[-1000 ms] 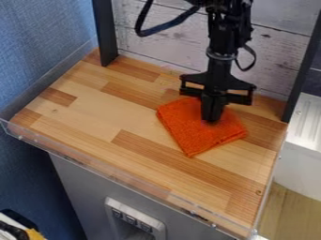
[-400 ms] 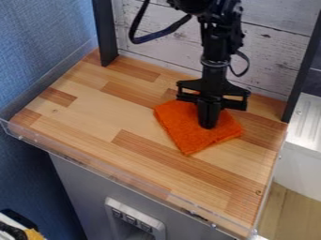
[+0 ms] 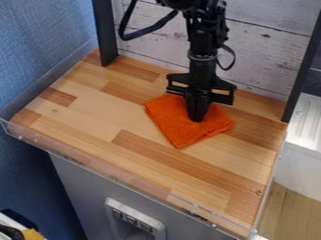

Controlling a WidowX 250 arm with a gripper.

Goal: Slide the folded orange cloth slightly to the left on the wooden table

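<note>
Folded into a rough square, with a fuzzy nap and slightly uneven edges: orange cloth (image 3: 179,133). Lying on the wood-block counter (image 3: 91,110), nearer the back edge by the whitewashed plank wall (image 3: 263,56) than the front. Directly beneath the black gripper (image 3: 197,118), with fingers pressed together, pointing down onto its middle.

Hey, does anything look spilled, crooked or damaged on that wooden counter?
Nothing stands out as wrong. The orange cloth lies at an angle to the edges of the wooden counter, with the gripper down at it, but I see no spill or damage.
</note>
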